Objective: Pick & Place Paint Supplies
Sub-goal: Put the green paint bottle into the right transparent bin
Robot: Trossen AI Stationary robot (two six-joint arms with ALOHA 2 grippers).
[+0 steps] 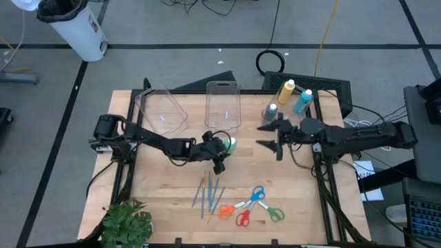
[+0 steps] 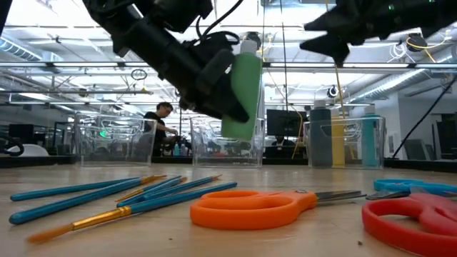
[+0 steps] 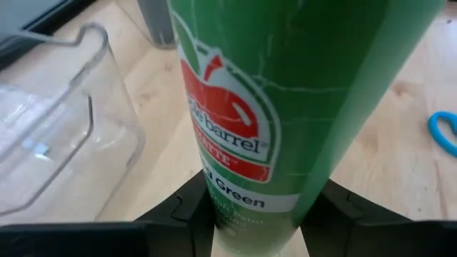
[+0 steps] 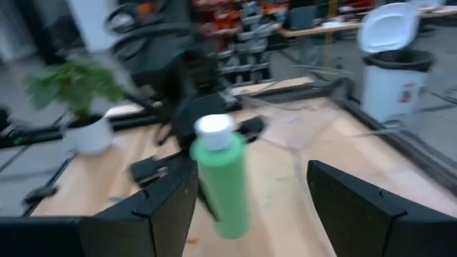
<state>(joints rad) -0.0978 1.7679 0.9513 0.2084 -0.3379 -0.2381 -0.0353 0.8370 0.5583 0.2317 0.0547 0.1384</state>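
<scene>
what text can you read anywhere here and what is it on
"barrel": brand on the green paint bottle, held in the left gripper; the letters before it are cut off.
"Green": colour name lower on the same label.
The word under "barrel" and the small print below "Green" are too blurred to read.

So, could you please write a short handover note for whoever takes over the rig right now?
Left gripper: shut on the green paint bottle, held above mid-table, clear of the wood.
Right gripper: open and empty, hovering near the right bin.
Right bin already holds the yellow bottle, blue bottle and grey-blue bottle.
The other two clear bins look empty.
Brushes and four scissors lie on the front of the table, untouched.
Left to do: place the green bottle, probably with the others, then clear the brushes and scissors.
</scene>
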